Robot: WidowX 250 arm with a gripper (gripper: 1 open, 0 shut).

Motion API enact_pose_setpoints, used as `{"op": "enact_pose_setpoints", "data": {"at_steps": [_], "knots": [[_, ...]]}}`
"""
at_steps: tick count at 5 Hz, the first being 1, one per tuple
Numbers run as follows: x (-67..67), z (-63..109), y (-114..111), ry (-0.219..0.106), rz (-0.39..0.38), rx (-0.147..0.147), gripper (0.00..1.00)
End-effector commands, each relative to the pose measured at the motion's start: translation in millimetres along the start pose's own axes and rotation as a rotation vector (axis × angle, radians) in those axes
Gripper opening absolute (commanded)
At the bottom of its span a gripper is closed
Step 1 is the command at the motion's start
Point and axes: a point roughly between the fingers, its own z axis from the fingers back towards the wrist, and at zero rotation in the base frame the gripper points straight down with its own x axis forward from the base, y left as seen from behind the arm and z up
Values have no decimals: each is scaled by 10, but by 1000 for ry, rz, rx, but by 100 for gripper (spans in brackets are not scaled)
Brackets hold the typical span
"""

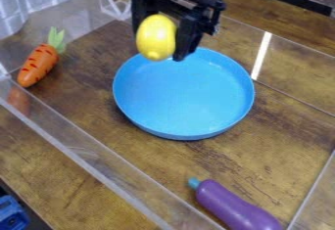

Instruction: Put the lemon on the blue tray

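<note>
The yellow lemon (156,36) hangs in the air, clamped between the black fingers of my gripper (159,38), which is shut on it. It is held high in the picture, over the far left rim of the blue tray (197,107). The tray is a round shallow dish lying on the wooden table, and its inside holds nothing. The arm above the gripper runs out of the top of the frame.
An orange carrot with a green top (39,62) lies at the left. A purple eggplant (234,206) lies near the front right. Clear acrylic walls (78,151) border the table along the front left and right.
</note>
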Motion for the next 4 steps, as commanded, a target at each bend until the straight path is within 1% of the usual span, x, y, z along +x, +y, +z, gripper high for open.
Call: {"op": "enact_pose_setpoints", "data": {"at_steps": [1,2,3,4], "knots": [[-62,117,64,-62,15,6,0],[-104,70,36,-78,4,13,0],[-117,13,14,-98,0,17,0],[-106,-21,-4,-117,1,12,0]]}}
